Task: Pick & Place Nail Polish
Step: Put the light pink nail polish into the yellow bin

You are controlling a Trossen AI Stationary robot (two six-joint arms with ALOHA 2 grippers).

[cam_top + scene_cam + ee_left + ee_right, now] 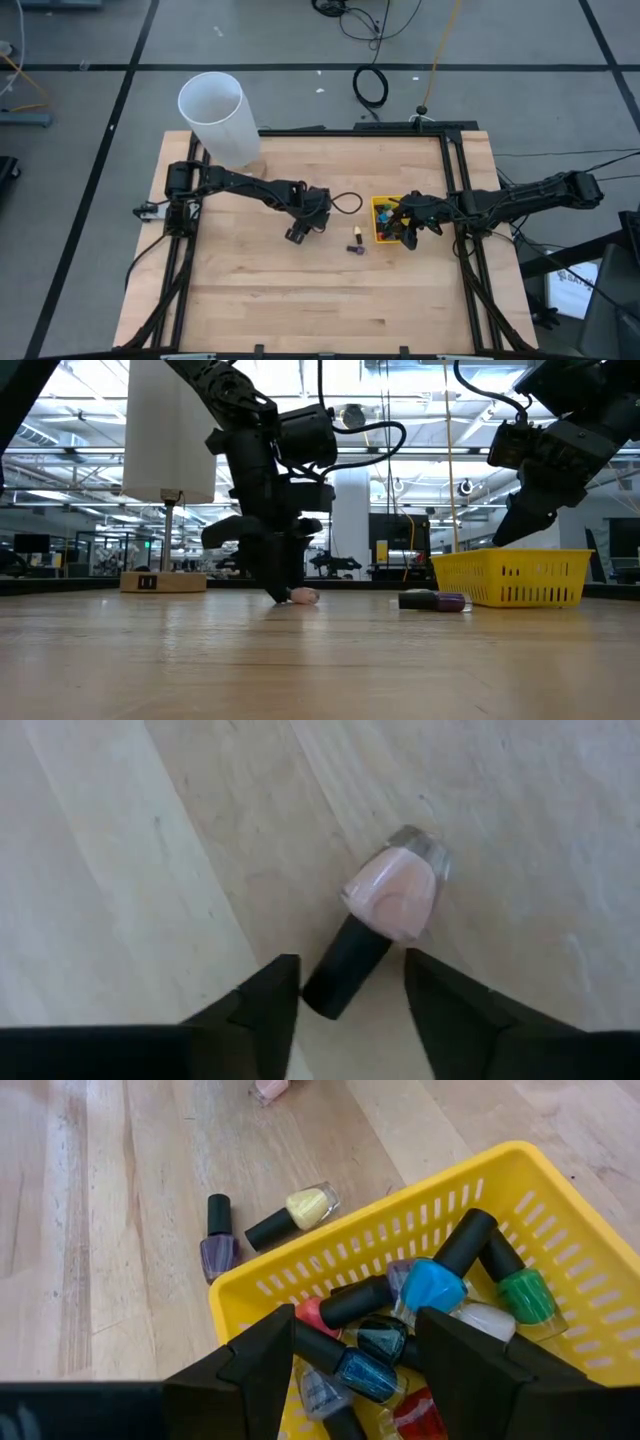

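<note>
From where I stand at the front of the bench [250,300], the nearest thing at work is the left tool [345,1010]; it is down at the wood near the middle of the bench, and its two fingers [265,1005] stand one on each side of the dark cap of a pale pink bottle [392,898] of nail polish; the bottle lies on its side on the wood; the fingers are partly open and there is a small gap between them and the cap, so I do not see a grip on it. A little to the right of it, two more bottles lie loose on the wood just beside the basket: a purple bottle [217,1250] and a yellow bottle [308,1206], both with dark caps; they are near each other but I cannot tell if they touch. Next comes the yellow basket [520,1175], right of the middle of the bench; inside it lie many small bottles in a heap, among them a blue one [433,1288], a green one [525,1295], a teal one and a red one. The right tool [352,1350] hangs just over this heap, its fingers partly open, with nothing held between them. At the far left corner of the bench stands a big white cylinder [215,115].
</note>
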